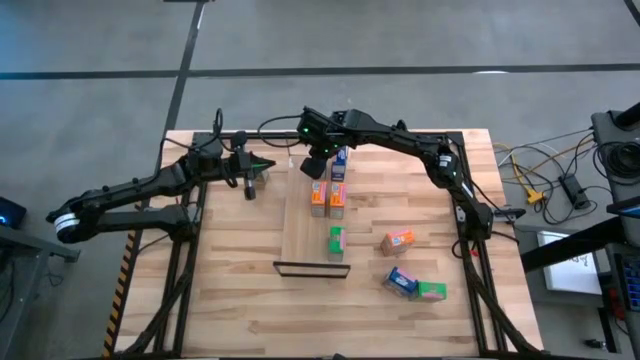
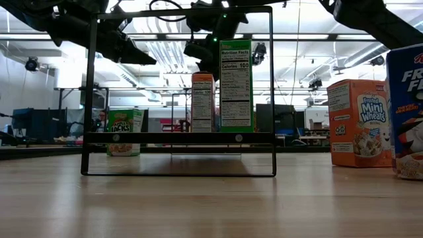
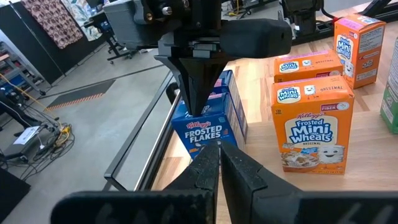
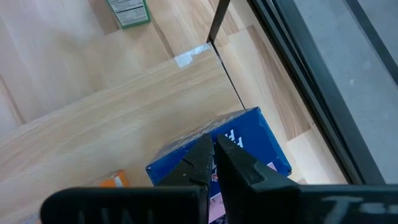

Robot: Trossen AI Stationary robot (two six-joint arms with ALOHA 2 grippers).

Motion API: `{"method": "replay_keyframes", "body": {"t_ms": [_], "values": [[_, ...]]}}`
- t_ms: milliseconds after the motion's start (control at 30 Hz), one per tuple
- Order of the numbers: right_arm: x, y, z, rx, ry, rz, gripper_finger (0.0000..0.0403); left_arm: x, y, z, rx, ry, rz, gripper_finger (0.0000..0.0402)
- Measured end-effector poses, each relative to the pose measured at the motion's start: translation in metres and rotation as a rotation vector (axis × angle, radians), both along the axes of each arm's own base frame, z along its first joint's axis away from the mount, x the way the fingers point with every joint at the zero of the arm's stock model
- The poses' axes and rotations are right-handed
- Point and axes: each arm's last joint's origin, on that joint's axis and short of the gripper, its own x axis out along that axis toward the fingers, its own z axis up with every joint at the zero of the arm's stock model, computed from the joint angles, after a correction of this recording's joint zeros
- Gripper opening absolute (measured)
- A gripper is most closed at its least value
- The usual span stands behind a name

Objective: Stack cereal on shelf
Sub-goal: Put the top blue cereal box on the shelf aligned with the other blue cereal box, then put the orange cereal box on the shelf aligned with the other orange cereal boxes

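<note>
five cereal boxes, apparently, are seen on the shelf (image 1: 300, 225). three boxes remain on the tabletop (image 1: 240, 300), including an orange box (image 1: 398, 241). the right gripper (image 1: 318, 166), jaws pressed together, hovers above the blue box (image 3: 208, 127); the left gripper (image 1: 250, 180), likewise closed, waits nearby.

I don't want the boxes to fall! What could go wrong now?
The shut right gripper is at the top of the blue box; a push could tip it. Falling, it may hit the orange box close beside it on the shelf. The left gripper waits aside.
</note>
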Motion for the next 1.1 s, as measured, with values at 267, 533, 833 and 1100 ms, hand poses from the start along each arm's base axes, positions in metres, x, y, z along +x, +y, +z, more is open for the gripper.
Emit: {"method": "replay_keyframes", "body": {"t_ms": [267, 533, 833, 1100], "values": [[-0.001, 0.0, 0.003, -0.001, -0.008, 0.001, 0.0012, 0.0, 0.0, 0.0, 0.0, 0.0, 0.0, 0.0], [-0.005, 0.001, 0.014, -0.021, -0.034, -0.005, 0.0012, 0.0, 0.0, 0.0, 0.0, 0.0, 0.0, 0.0], [-0.007, 0.012, 0.028, -0.02, -0.077, -0.005, 0.0012, 0.0, 0.0, 0.0, 0.0, -0.001, 0.0, 0.0], [-0.012, 0.047, 0.051, 0.115, -0.163, 0.029, 0.0012, 0.0, 0.0, 0.0, 0.0, -0.001, 0.0, 0.0]]}}
